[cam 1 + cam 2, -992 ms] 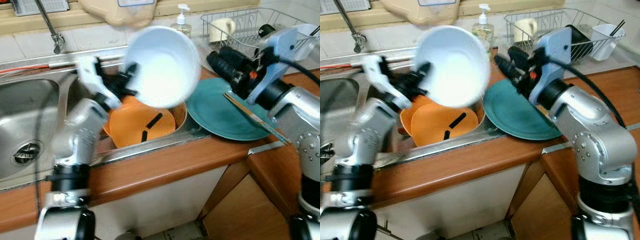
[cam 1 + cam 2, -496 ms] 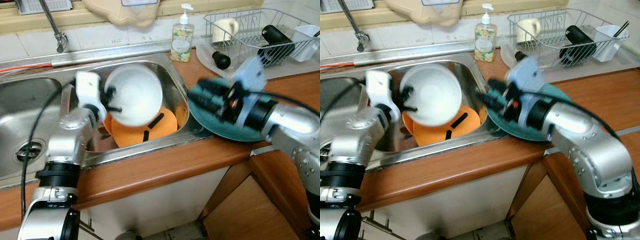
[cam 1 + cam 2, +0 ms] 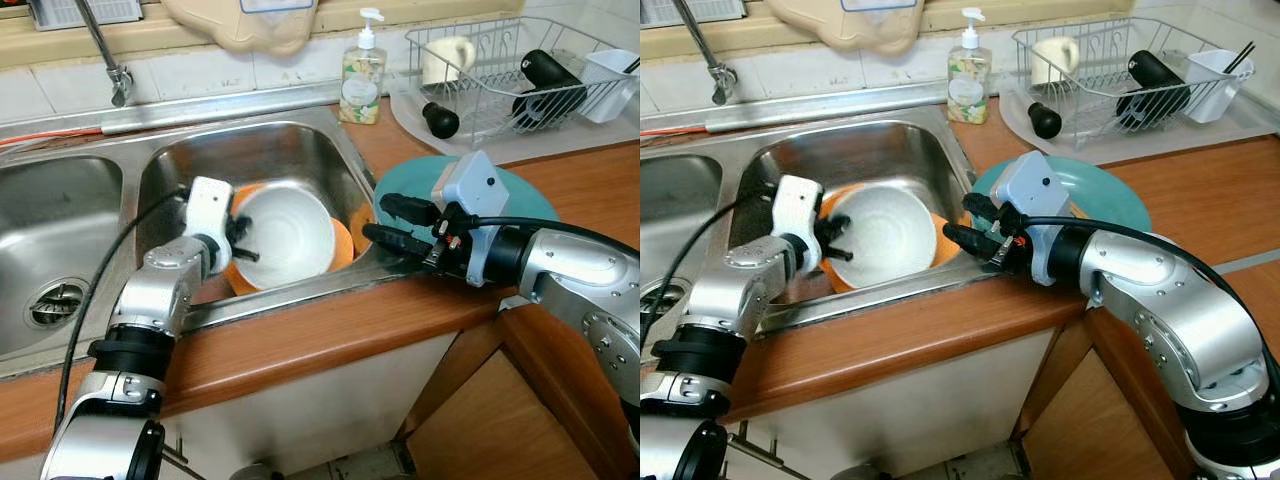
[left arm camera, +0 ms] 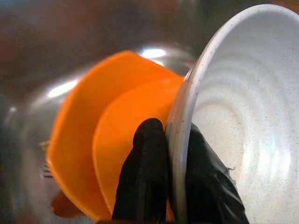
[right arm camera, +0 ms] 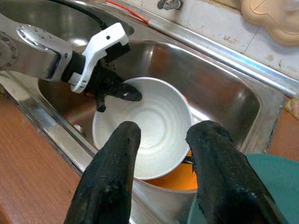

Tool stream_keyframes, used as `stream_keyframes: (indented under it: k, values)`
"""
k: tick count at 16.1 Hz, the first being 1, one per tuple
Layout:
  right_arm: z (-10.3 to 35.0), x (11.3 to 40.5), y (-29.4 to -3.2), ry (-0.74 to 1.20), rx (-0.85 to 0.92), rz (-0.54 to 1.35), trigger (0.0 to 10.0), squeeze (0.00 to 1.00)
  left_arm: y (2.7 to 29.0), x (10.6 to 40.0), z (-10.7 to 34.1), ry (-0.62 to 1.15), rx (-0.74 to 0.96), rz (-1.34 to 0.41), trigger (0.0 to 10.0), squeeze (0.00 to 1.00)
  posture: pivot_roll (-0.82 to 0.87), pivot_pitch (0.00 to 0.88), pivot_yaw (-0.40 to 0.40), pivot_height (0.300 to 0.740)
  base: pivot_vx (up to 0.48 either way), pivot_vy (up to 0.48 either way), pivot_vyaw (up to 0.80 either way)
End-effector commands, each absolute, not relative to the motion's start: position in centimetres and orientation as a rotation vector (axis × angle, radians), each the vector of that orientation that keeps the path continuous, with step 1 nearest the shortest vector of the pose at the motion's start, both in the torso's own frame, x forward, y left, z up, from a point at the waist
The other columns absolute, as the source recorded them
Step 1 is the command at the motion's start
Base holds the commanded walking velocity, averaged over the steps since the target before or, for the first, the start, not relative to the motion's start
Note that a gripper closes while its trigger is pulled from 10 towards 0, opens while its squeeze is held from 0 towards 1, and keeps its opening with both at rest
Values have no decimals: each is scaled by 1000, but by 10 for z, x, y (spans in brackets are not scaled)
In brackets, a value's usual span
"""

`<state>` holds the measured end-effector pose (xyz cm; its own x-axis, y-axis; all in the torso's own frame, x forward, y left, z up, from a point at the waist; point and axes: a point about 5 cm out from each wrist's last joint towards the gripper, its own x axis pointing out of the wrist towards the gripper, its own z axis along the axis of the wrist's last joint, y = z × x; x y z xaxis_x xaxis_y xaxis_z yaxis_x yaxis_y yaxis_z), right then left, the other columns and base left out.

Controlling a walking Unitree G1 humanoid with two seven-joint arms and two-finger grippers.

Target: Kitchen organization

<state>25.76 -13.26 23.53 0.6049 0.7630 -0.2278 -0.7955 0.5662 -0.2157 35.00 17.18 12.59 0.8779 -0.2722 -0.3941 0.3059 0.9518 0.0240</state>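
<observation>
White bowl (image 3: 285, 235) sits tilted in the right sink basin (image 3: 290, 150) atop orange dishes (image 4: 88, 126). Released carelessly, it could slide off that stack and knock the steel. Left gripper (image 3: 238, 240), at the bowl's nine o'clock, pinches its rim. Right gripper (image 3: 392, 225), at three o'clock over the worktop (image 3: 330, 335) edge, has fingers spread, empty.

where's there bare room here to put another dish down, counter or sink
Freest: the left basin, bare steel around its drain, and the wooden counter right of the teal plate. Crowded: the right basin, where the left gripper pinches the white bowl over orange dishes, and the dish rack.
</observation>
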Motion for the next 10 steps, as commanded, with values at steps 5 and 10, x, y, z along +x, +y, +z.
stream_keyframes:
  k: [5,10]
  values:
    - [232,254,-132,138,-328,945,10000,0,167,353,136,404,85,-370,10000,1000,-165,0,66,740,0,0,0]
    - [232,254,-133,138,-337,936,10000,0,167,352,136,403,89,-378,10000,1000,-166,0,66,740,0,0,0]
